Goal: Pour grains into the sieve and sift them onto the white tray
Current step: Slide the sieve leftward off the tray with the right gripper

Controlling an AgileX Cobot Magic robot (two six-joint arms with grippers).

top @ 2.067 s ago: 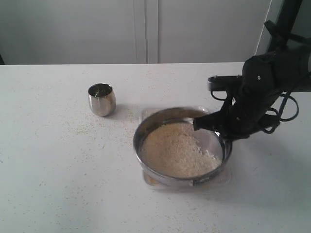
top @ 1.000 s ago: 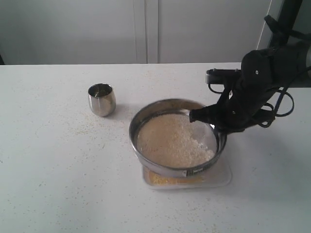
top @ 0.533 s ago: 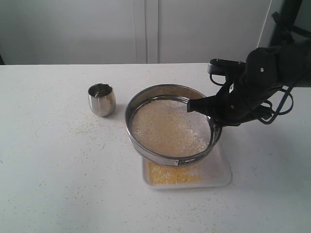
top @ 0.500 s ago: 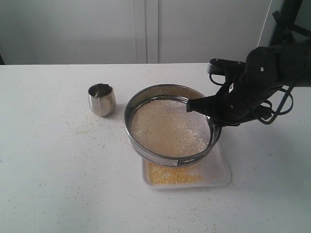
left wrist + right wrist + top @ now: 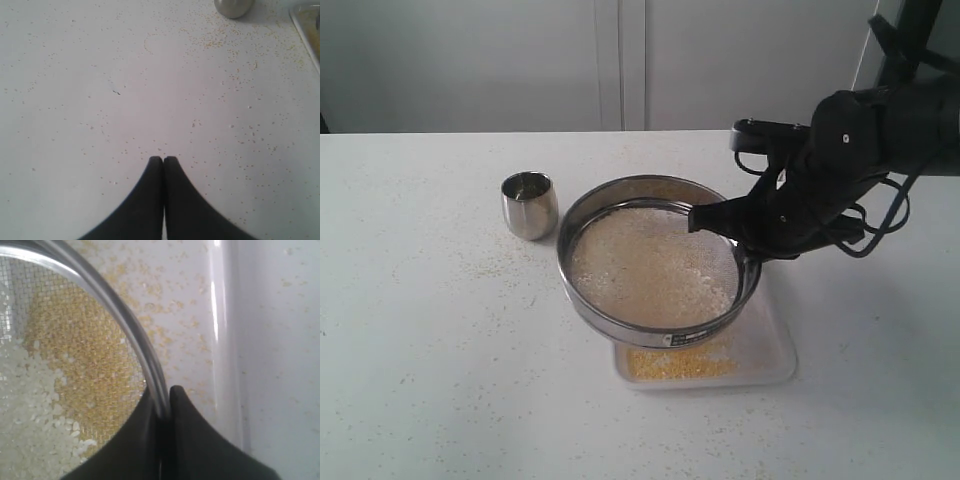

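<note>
The sieve (image 5: pixel 620 325) is clamped by its rim in the right pincer (image 5: pixel 162 405) and hangs above the white tray (image 5: pixel 770 345) lying below the pincer; grains (image 5: pixel 640 265) cover the mesh beside its tips, with yellow ones on the tray; the left pincer (image 5: pixel 163 161) is closed and empty

Mostly hidden beneath the sieve (image 5: pixel 620 328): white tray (image 5: pixel 767 342), with only near and right-hand margins showing. Cut off by the exterior view's right edge: right arm (image 5: pixel 910 110). Clipped in the left wrist view: steel cup (image 5: pixel 233 6), base only. Too small to tell apart singly: grains (image 5: pixel 640 265).
</note>
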